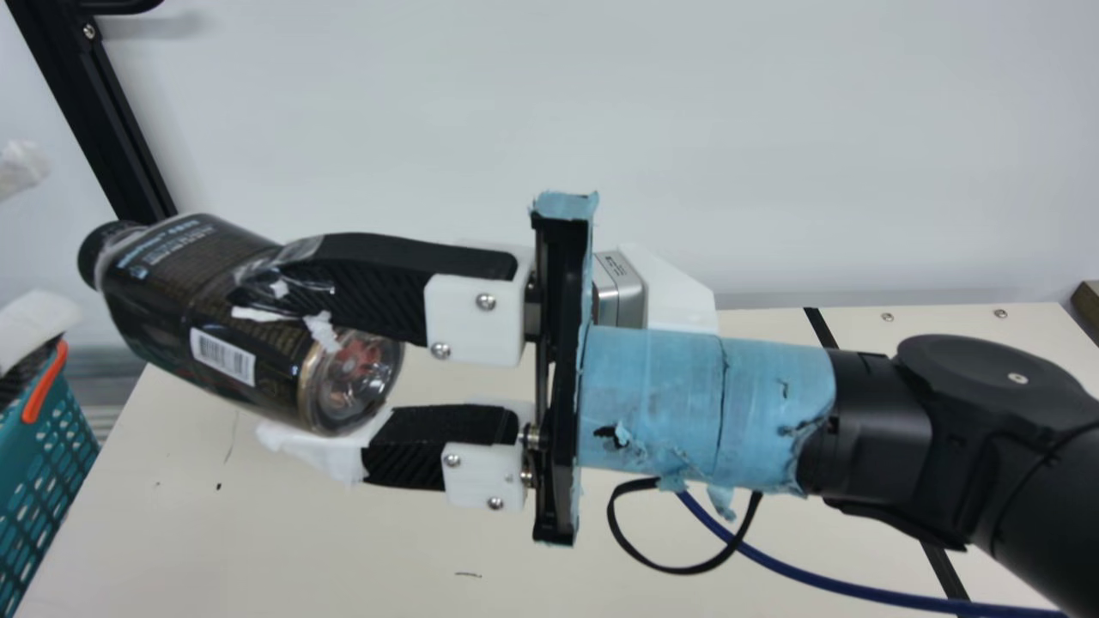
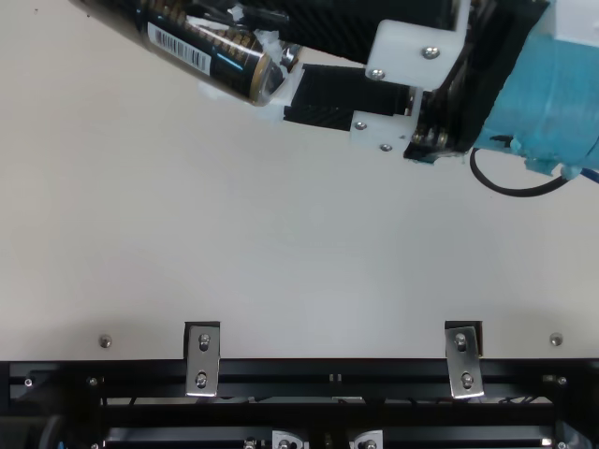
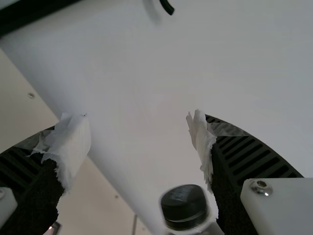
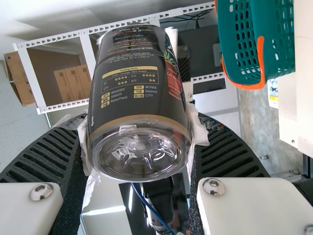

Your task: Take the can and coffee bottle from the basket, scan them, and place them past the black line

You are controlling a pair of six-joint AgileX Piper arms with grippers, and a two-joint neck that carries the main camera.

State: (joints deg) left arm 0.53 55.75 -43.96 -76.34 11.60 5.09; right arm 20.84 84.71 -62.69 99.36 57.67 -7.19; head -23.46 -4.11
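R gripper (image 4: pixel 141 131) clamped on coffee bottle (image 1: pixel 193 300) near base, barcode (image 1: pixel 223 355) uncovered, prob. for scan; L gripper (image 3: pixel 138 122) spread near cap (image 3: pixel 184 204), poss. handover.

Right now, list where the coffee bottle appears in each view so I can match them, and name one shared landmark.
Main view: coffee bottle left of centre, tilted.
Top view: upper left, cut by the top edge, barcode label showing.
Left wrist view: bottom edge, right of centre, black cap up.
Right wrist view: just left of centre, clear base nearest.
Shared landmark: the right gripper, in main, top and right wrist views.
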